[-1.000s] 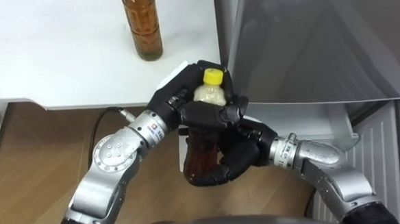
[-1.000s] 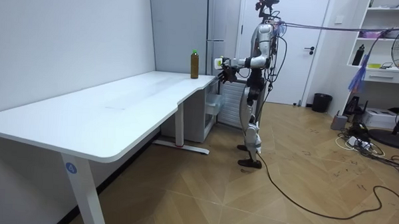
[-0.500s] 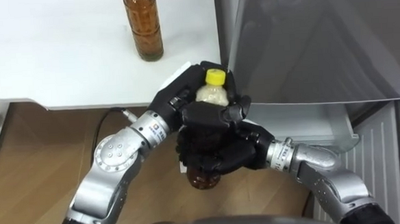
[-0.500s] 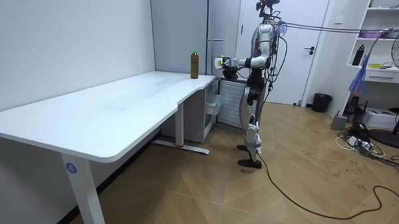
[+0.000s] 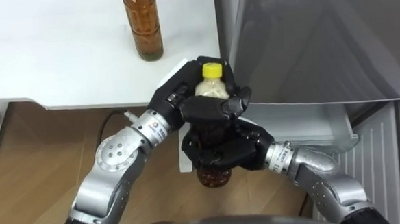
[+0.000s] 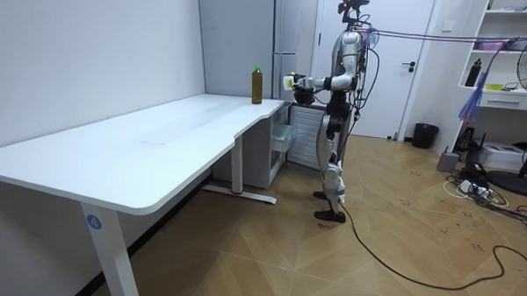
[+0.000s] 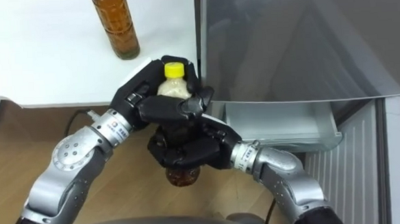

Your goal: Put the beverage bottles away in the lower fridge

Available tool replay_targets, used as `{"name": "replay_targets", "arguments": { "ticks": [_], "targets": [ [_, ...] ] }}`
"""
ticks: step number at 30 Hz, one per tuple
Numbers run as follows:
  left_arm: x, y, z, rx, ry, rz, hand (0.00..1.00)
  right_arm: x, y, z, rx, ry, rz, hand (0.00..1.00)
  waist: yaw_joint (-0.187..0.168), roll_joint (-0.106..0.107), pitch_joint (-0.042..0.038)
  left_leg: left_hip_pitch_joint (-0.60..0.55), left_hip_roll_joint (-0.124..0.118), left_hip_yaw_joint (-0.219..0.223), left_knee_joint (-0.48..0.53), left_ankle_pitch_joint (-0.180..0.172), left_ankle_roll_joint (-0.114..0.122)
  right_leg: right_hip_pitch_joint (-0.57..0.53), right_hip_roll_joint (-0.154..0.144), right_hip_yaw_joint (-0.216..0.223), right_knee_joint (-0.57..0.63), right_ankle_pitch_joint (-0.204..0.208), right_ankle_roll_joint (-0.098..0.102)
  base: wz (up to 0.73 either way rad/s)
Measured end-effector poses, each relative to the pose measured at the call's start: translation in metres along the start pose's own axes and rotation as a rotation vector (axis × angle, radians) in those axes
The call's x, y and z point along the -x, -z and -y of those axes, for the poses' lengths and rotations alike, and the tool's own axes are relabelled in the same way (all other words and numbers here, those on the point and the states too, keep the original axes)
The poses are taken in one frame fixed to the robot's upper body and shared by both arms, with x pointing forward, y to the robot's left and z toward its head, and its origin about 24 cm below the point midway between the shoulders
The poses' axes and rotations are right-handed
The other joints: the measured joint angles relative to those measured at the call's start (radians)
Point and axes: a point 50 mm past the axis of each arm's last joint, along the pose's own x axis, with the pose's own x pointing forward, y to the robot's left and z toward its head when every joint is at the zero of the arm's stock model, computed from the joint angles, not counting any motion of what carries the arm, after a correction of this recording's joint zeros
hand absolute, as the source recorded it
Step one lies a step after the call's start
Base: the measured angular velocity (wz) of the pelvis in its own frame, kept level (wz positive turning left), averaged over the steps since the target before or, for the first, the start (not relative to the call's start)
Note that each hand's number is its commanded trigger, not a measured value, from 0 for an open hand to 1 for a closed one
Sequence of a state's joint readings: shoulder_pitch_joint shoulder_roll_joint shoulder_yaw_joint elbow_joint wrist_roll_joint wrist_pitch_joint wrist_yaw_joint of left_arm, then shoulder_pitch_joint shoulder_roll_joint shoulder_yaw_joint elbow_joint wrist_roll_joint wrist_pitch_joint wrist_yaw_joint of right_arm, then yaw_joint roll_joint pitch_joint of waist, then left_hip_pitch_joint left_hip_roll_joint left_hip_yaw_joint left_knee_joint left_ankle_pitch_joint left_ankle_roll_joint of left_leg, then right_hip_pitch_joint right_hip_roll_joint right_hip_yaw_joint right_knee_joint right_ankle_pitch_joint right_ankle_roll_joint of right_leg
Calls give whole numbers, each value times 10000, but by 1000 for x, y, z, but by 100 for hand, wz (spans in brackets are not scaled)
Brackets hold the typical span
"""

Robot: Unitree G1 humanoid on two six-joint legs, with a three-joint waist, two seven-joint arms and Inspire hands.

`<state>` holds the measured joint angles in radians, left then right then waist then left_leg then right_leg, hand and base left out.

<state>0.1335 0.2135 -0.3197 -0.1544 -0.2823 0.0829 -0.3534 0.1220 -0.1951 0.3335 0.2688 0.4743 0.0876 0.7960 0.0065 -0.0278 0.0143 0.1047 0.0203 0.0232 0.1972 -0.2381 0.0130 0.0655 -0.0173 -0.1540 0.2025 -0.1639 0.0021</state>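
Yellow-capped drink bottle [image 5: 211, 89] is held upright in the air, just off the corner of the white worktop [image 5: 53, 51] and beside the grey fridge [image 5: 320, 44]. The left hand [image 5: 178, 96] has its fingers curled round the bottle's neck, and the right hand [image 5: 223, 152] clasps its dark body below. An amber bottle [image 5: 144, 26] stands on the worktop.

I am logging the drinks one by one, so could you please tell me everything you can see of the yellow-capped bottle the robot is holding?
The yellow-capped bottle is held upright in the air before the robot, close to the white table and the grey fridge. Its cap is bright yellow, the shoulder beneath looks pale, and the base showing under the hands is dark brown. The left hand curls round its upper part and the right hand wraps its lower body.
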Motion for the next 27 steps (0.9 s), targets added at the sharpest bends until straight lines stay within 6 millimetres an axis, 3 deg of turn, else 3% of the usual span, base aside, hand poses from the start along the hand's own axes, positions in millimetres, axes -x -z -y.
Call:
{"name": "replay_targets", "arguments": {
  "ticks": [9,13,20,27],
  "targets": [
    [0,-1,-1,-109,52,11,0,4,4,1,103,-16,-485,100,-17,34,10,-53,0,-7,76,0,0,-5,-9,-33,-13,1,-1,0],
    [-1,-2,-1,-132,112,31,0,6,5,3,248,10,-735,100,-6,135,43,-59,1,-16,72,0,0,2,-17,-82,-10,4,-5,2],
    [-2,-4,-2,-204,167,102,0,9,9,3,281,-81,-1204,100,10,378,22,-61,9,-18,57,-2,-5,-3,-10,-100,-8,10,-14,0],
    [-2,-9,-3,-390,280,207,0,11,16,3,377,-253,-1801,100,19,349,13,-63,6,-20,61,-2,-5,-10,-16,-102,-7,9,-13,0]
  ]
}}
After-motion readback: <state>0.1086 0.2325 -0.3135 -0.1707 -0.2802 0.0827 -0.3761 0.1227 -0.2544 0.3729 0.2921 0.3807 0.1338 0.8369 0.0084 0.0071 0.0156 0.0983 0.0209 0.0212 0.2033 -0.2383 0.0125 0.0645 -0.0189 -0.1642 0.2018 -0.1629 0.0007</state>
